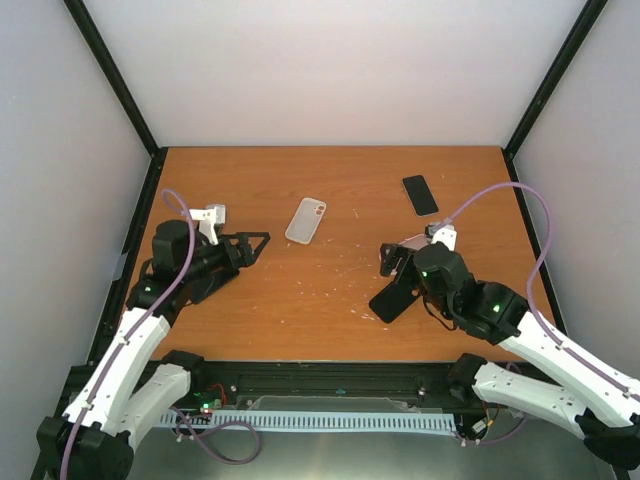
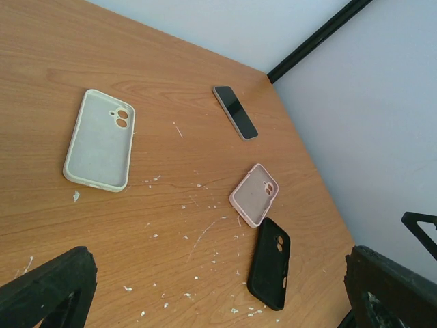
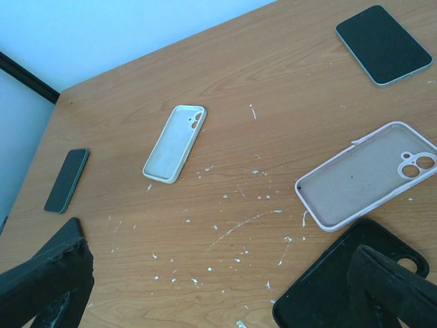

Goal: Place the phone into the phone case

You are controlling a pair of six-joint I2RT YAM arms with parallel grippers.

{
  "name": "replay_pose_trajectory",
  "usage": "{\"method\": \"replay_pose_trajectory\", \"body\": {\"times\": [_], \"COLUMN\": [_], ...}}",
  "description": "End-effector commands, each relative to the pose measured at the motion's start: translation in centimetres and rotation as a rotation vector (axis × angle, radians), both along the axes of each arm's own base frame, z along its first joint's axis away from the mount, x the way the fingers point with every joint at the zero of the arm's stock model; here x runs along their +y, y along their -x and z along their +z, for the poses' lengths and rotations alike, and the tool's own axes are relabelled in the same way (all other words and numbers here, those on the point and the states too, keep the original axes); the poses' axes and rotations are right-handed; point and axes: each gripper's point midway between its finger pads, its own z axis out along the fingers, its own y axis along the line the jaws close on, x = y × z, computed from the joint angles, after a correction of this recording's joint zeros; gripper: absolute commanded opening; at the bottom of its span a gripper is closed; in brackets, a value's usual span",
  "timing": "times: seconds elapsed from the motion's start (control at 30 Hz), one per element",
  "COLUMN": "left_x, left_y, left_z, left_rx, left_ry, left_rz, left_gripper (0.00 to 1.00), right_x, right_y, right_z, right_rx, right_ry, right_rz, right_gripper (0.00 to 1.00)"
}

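Scuffed wooden table (image 1: 250, 170), white flecks (image 3: 239, 222), pale walls (image 1: 330, 70), black frame posts (image 1: 110, 70)

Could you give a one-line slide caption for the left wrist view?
White case, pink case, black case and a phone lie on the wooden table.

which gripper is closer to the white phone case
Left. The left gripper is just to the near left of the white case. The right gripper is farther off to its near right, beside the pink case.
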Motion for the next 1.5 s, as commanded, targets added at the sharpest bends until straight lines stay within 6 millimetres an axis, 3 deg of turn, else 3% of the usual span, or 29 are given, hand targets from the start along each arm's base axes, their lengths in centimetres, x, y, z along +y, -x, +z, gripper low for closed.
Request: {"method": "replay_pose_trajectory", "body": {"times": [0.0, 0.3, 0.47, 0.6, 0.77, 0.9, 1.13, 1.33, 1.47], "left_x": [0.2, 0.5, 0.6, 1.2, 1.8, 2.2, 1.3, 1.0, 0.2], "left_y": [-0.6, -1.3, -1.3, -1.5, -2.1, -2.8, -2.6, -2.4, -1.5], "left_z": [2.1, 1.8, 2.7, 2.7, 1.3, -0.1, -1.9, -1.8, -1.2], "left_rx": [-0.061, -0.055, -0.085, -0.101, -0.059, -0.004, 0.007, -0.006, -0.033], "left_ry": [0.0, -0.032, -0.039, -0.06, -0.096, -0.14, -0.15, -0.162, -0.128], "left_rz": [0.009, 0.025, 0.027, 0.067, 0.101, 0.121, 0.049, 0.019, -0.032], "left_gripper": [0.99, 0.99, 0.99, 1.0, 1.0, 1.0, 1.0, 0.99, 1.0], "right_x": [-0.8, -0.2, 0.0, -0.3, -0.1, 0.6, 0.1, -4.8, -7.6], "right_y": [0.1, -0.5, -0.7, -1.3, -3.4, -7.1, -14.9, -22.0, -25.4], "right_z": [0.4, 0.6, 0.4, 1.5, 2.5, 2.3, -2.1, -8.4, -13.0], "right_rx": [-0.03, -0.052, -0.05, -0.103, -0.177, -0.186, -0.04, 0.153, 0.267], "right_ry": [-0.005, 0.013, 0.026, 0.087, 0.281, 0.468, 0.571, 0.64, 0.606], "right_rz": [-0.03, -0.019, -0.016, -0.019, -0.02, -0.01, 0.029, -0.036, -0.021], "right_gripper": [1.0, 1.0, 1.0, 1.0, 1.0, 1.0, 0.96, 0.9, 0.89]}}
